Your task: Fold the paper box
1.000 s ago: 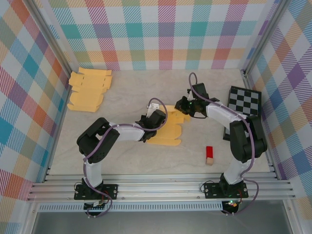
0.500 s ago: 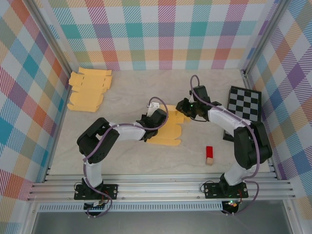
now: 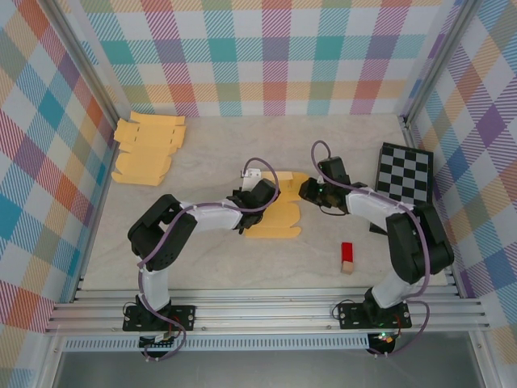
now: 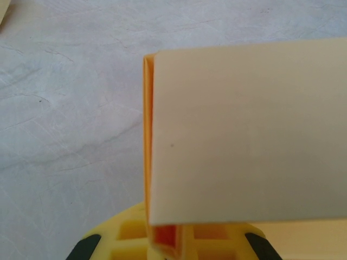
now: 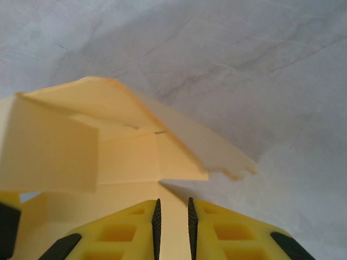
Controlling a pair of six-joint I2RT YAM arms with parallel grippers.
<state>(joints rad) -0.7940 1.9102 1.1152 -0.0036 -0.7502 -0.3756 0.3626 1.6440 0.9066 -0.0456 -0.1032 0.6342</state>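
Right now you're seeing the paper box [image 3: 280, 220] lying mid-table in the top view, with both arms meeting over it. The left wrist view is giving you more: the left gripper [image 4: 165, 241] is clamping tight on a doubled-over panel. The right wrist view is showing the right gripper [image 5: 172, 211] nearly closed, a thin slit over the sheet; can't tell whether it's pinching.

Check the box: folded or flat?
Partly folded: box has one panel doubled over in the left gripper, another flap raised off the table.
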